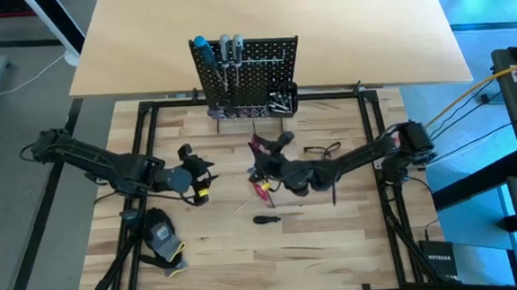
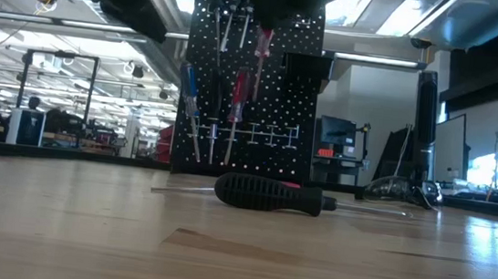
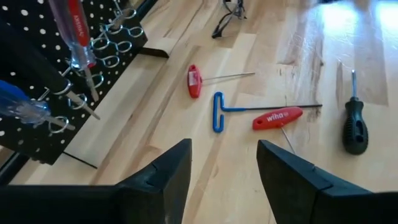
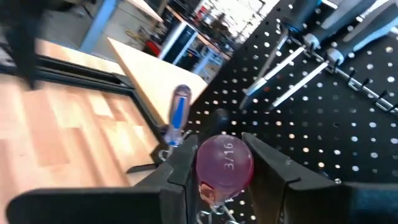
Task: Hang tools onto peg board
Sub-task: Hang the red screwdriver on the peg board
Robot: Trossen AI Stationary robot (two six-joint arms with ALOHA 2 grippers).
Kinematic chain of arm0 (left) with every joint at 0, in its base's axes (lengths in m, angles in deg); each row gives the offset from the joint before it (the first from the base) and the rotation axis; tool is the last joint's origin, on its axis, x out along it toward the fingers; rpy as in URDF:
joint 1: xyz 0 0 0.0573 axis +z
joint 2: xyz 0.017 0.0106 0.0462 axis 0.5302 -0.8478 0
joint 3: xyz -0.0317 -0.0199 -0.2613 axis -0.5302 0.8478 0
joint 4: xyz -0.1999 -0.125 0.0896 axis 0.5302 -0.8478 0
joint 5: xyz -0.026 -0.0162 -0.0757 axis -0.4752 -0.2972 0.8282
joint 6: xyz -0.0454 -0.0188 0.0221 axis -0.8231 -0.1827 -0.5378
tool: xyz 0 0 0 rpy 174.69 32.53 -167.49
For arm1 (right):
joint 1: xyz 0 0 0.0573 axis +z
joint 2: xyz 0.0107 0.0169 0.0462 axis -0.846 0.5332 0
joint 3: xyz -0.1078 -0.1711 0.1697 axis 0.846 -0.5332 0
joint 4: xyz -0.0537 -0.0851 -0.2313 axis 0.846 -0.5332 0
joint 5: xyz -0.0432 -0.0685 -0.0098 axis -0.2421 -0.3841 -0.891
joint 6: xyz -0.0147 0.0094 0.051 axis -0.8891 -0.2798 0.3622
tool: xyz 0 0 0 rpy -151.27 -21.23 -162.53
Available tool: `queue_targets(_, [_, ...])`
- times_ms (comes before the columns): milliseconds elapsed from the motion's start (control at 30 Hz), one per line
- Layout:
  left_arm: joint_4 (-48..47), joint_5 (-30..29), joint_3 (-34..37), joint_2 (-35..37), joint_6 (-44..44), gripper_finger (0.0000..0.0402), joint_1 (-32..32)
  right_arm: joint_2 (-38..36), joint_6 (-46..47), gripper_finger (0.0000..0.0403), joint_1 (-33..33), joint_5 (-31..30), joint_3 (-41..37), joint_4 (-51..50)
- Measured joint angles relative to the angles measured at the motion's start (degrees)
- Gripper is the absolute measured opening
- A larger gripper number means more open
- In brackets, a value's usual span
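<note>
The peg board (image 1: pixel 246 74) is standing upright at upper centre of the high view, with blue and grey handled tools (image 1: pixel 219 50) hanging along its top edge. The left gripper (image 1: pixel 199 174) is hovering at centre left, its jaws standing apart with nothing between them. The right gripper (image 4: pixel 219 163) is sitting in the middle of the frame, jaws clamped on a red-handled screwdriver (image 4: pixel 224 163) marked 3/16; its shaft is hidden. A black-handled screwdriver (image 1: pixel 265 219) is lying on the surface (image 1: pixel 248 263) below centre. In the low view both grippers are cut off at the top.
</note>
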State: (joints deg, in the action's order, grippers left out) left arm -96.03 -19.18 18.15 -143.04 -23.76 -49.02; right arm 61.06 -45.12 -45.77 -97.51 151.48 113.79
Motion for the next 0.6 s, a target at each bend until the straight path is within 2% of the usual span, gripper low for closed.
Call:
queue_targets(167, [0.1, 0.0, 0.0, -0.1, -0.6, 0.017, -0.3, 0.5, 0.6, 0.0102, -3.0, 0.8, 1.4, -1.0])
queue_targets(467, [0.1, 0.0, 0.0, -0.2, -0.6, 0.017, -0.3, 0.5, 8.5, 0.0102, -7.1, 4.7, 1.4, -8.6])
queue_targets(600, [0.1, -0.1, 0.0, -0.2, -0.6, 0.017, -0.3, 0.5, 9.1, 0.0102, -8.0, 5.7, 1.4, -8.3])
